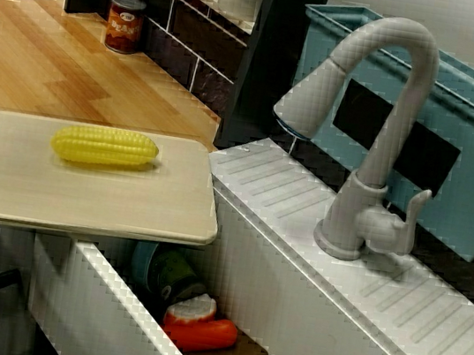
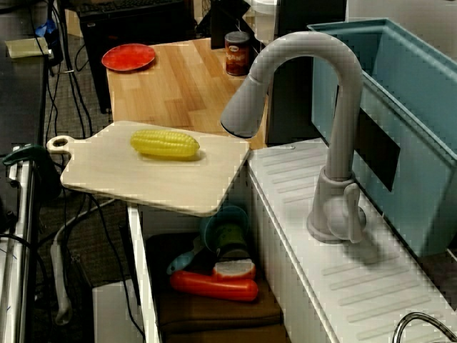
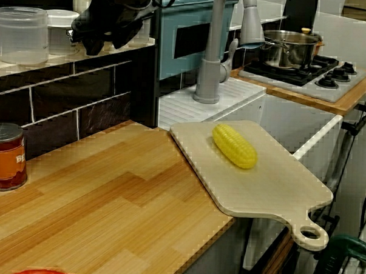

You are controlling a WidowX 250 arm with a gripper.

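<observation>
Glossy yellow plastic corn, matt pale wooden board, smooth wood-grain counter, matt grey faucet, shiny metal pot.

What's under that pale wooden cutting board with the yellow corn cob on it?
Under the pale wooden cutting board sits a white sink basin holding a teal cup, a red-and-white slice and an orange-red carrot-like toy on a brown mat. The board hides the rest.
</observation>
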